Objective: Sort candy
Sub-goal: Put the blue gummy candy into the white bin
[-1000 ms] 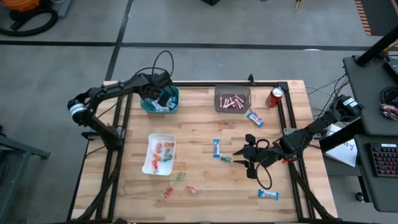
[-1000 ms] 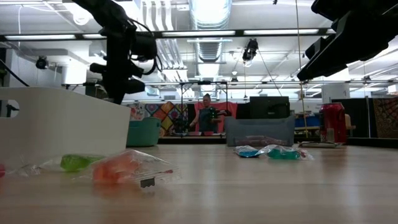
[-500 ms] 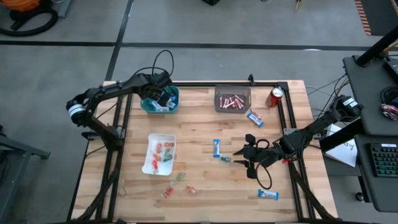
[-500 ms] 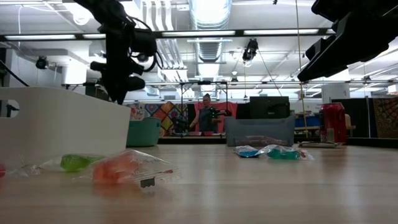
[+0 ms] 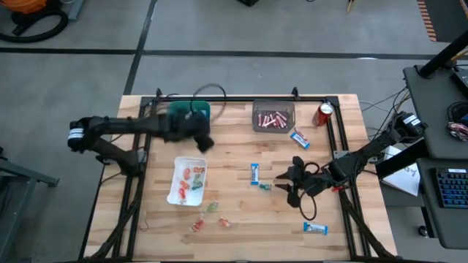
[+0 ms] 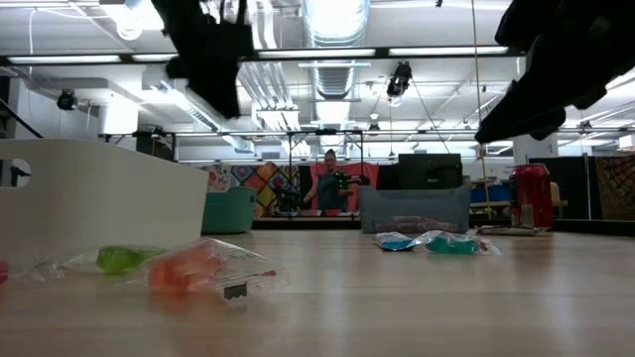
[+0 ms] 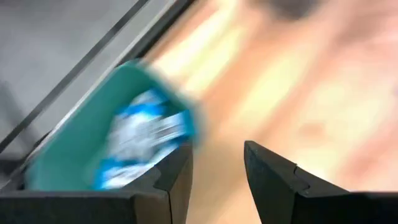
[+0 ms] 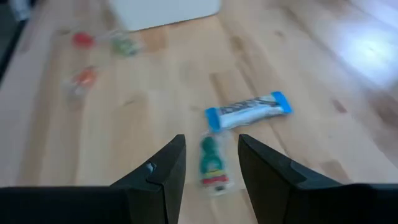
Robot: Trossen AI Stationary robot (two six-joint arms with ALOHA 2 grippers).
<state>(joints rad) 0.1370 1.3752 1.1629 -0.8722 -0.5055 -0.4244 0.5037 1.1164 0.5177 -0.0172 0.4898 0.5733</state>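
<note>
Candy lies scattered over my wooden table (image 5: 241, 219). A green piece (image 8: 212, 163) sits on the boards directly ahead of my right gripper (image 5: 282, 186), just beyond my two dark fingers (image 8: 163, 180), which stand spread apart with nothing between them. Just past that piece rests a blue-and-white mini bar (image 8: 249, 110), touching its wrapper. Another blue bar (image 5: 315, 229) lies near the table's front edge on my right side, and a third (image 5: 299, 139) sits below the grey bin (image 5: 273, 117), which holds slim pink sticks (image 5: 274, 120).

On my left side, small red, orange and green pieces (image 5: 208, 215) lie loose on the wood beside the white tray (image 5: 178, 164), which has more red and green pieces in it. In the low view, an orange piece (image 6: 198, 268) and a green one (image 6: 121, 260) rest in front of that tray.

My left gripper (image 5: 205, 142) hangs above the table just beside the teal bin (image 7: 74, 149), fingers apart and empty; blue-and-white wrappers (image 7: 146, 134) fill that bin.

A red soda can (image 5: 324, 113) stands near the table's far right corner.
</note>
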